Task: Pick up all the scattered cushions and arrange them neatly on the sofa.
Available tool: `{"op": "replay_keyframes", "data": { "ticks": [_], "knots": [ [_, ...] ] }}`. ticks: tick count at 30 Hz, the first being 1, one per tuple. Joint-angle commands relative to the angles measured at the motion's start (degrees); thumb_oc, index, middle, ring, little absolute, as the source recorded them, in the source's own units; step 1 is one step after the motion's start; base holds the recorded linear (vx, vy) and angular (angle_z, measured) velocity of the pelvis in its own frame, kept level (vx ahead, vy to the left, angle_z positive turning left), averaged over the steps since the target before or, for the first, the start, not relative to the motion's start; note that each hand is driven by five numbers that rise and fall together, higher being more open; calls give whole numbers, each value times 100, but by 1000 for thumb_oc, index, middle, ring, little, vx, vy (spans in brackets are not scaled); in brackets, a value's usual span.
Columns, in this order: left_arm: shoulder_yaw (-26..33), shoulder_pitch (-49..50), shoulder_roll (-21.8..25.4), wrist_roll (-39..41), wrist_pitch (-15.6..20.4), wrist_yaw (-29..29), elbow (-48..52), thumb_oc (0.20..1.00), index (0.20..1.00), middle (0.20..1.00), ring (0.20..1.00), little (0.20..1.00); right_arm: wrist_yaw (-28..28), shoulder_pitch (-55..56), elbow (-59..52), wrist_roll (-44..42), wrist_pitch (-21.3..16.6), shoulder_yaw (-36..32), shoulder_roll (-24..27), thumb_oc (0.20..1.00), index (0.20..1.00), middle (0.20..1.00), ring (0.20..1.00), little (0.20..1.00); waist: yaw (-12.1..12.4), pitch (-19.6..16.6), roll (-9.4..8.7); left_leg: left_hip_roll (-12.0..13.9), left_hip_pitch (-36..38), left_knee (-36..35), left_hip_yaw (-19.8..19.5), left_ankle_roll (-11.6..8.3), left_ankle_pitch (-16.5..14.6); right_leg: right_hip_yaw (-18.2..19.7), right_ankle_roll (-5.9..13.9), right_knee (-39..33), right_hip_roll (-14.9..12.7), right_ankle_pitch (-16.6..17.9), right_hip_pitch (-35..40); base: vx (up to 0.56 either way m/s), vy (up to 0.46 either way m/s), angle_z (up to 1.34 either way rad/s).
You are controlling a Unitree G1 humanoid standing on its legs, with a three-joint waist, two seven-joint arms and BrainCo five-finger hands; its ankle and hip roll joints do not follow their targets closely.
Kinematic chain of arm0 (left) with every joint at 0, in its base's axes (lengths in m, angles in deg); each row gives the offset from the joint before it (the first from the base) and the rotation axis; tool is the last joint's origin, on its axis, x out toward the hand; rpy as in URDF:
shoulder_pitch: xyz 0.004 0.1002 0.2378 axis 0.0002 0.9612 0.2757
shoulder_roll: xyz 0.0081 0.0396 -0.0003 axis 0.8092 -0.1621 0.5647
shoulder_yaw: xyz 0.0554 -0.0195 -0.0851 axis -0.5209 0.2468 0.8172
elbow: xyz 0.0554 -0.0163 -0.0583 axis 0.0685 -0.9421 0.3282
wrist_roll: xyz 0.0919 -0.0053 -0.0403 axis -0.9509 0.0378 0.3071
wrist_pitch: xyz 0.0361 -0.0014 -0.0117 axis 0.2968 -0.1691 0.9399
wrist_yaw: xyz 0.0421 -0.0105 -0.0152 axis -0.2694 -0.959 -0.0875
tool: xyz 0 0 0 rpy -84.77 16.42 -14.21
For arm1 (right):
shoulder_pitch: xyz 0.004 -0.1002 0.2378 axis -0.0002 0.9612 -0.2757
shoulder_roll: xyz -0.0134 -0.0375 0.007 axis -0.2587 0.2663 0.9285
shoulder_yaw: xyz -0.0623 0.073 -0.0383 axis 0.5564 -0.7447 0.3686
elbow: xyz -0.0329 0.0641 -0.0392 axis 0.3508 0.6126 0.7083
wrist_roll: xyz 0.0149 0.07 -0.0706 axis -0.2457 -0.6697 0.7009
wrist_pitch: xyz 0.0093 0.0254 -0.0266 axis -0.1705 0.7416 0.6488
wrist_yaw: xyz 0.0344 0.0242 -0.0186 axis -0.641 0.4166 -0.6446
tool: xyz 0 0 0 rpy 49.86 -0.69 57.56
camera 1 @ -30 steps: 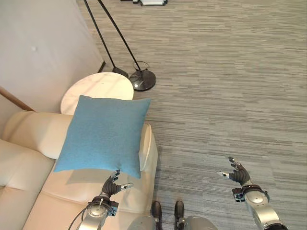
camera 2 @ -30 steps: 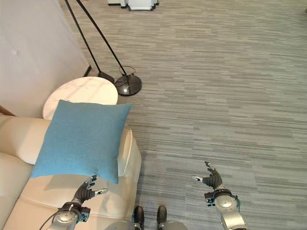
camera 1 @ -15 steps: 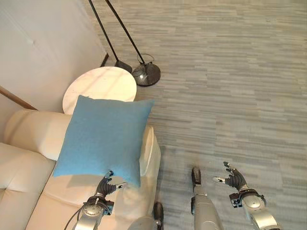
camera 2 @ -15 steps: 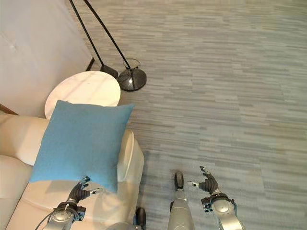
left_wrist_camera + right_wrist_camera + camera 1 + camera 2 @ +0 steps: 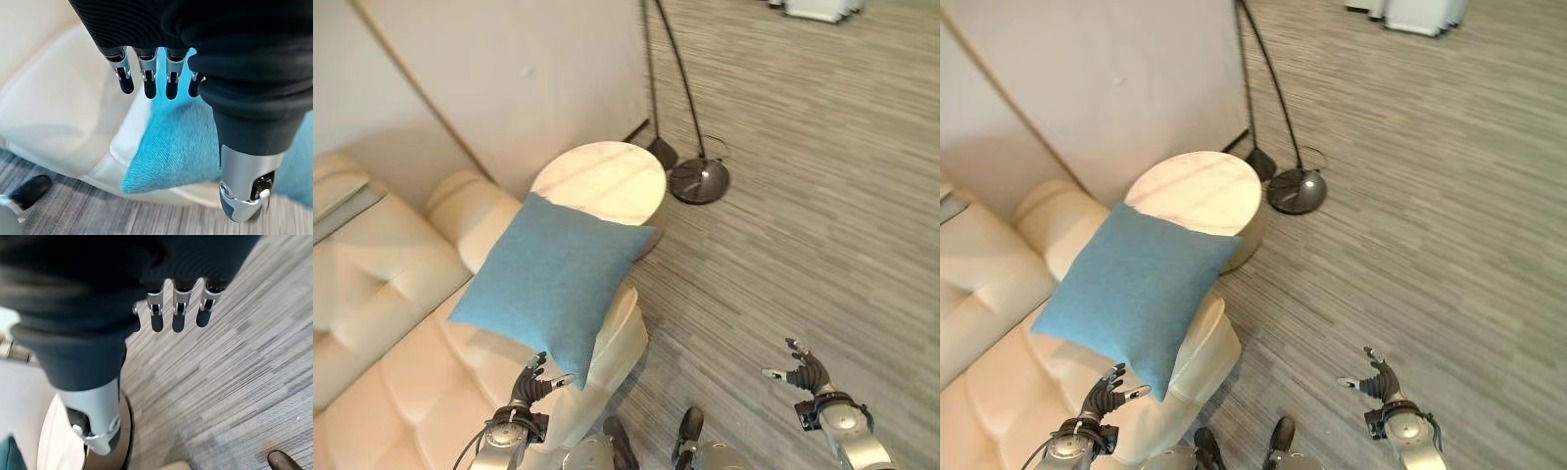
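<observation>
Left eye view: cream leather sofa (image 5: 401, 333) along the wall; square blue fabric cushion (image 5: 551, 279) leans on its end armrest, lower corner overhanging the seat. Round white marble-topped side table (image 5: 600, 182) stands just beside that armrest, black floor lamp base (image 5: 698, 182) near it. Left hand (image 5: 530, 383) below the cushion's corner, fingers spread, holding nothing. Right hand (image 5: 807, 372) over grey carpet, fingers spread, empty.

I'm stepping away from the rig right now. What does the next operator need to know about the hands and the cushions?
Left hand: open, holding nothing, just below the blue cushion's lower corner.
Right hand: open, empty, over the carpet.
Blue cushion: leaning against the sofa armrest, next to the round side table.
Done: this cushion is on the sofa.
Left: no other cushion visible here; look around for more.
</observation>
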Motion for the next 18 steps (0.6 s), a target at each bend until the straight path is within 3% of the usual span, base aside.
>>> {"op": "replay_keyframes", "data": {
  "ticks": [1,3,5,6,8,9,10,12,13,15,18],
  "knots": [
    [336,-78,152,-6,84,-50,-169,1000,1000,1000,1000,1000,16,-61,-103,16,-148,-260,181,1000,1000,1000,1000,1000,107,-1,77,-205,203,-345,-427,-16,24,352,1067,327,-669,-286,147,42,103,41],
    [336,-65,158,-70,49,-14,-246,1000,1000,1000,1000,1000,-22,-20,-107,-9,-143,-300,123,1000,1000,1000,1000,1000,158,-90,36,-337,343,-631,-560,58,18,207,1134,384,-748,-267,214,35,131,66],
    [381,43,220,-86,40,-3,-235,1000,1000,1000,1000,1000,-34,12,-159,18,-138,-434,107,1000,1000,1000,1000,1000,263,-161,50,-632,582,-1003,-988,255,-15,163,1300,1121,-1065,-116,147,58,187,67],
    [379,45,222,-85,36,-2,-230,1000,1000,1000,1000,1000,-35,16,-164,20,-135,-438,105,1000,1000,1000,1000,1000,250,-159,44,-654,588,-1014,-1002,270,-15,157,1320,1163,-1096,-131,138,30,129,46],
    [344,38,294,-126,19,-36,-216,1000,1000,1000,1000,1000,-8,45,-265,2,-133,-524,59,1000,1000,1000,1000,1000,164,-54,43,-753,701,-1073,-1302,378,-33,608,1405,1836,-1215,28,-142,3,100,89],
    [316,27,340,-148,42,-56,-199,1000,1000,1000,1000,1000,21,44,-302,-32,-160,-573,41,1000,1000,1000,1000,1000,106,-25,28,-790,732,-1074,-1460,412,-59,1042,1356,1962,-1087,-57,-330,-65,40,89],
    [290,31,361,-169,61,-75,-132,1000,1000,1000,1000,1000,29,55,-344,-50,-175,-603,50,1000,1000,1000,1000,1000,27,-34,7,-823,658,-1040,-1596,434,63,1481,1181,1812,-796,-118,-479,-8,8,81],
    [314,33,380,-123,112,-88,-28,1000,1000,1000,1000,1000,65,100,-302,-94,-191,-657,109,1000,1000,1000,1000,1000,-57,-39,-48,-940,667,-991,-2052,399,12,2215,1205,1125,-514,-119,-593,115,-59,112],
    [316,31,382,-123,112,-88,-28,1000,1000,1000,1000,1000,65,97,-301,-94,-191,-657,107,1000,1000,1000,1000,1000,-60,-51,-51,-941,646,-991,-2053,399,24,2212,1203,1104,-515,-98,-603,220,-117,125],
    [267,-63,441,-133,116,-60,-7,1000,1000,1000,1000,1000,26,149,-252,-155,-162,-735,110,1000,1000,1000,1000,1000,-188,-20,-139,-1072,744,-981,-2489,352,-79,2596,1310,593,-444,148,-815,168,-85,87],
    [227,-158,463,-151,124,-57,-14,1000,1000,1000,1000,1000,25,145,-193,-119,-159,-751,109,1000,1000,1000,1000,1000,-256,18,-177,-1091,808,-930,-2703,303,-159,2717,1364,397,-467,296,-963,139,-101,94]
  ]
}}
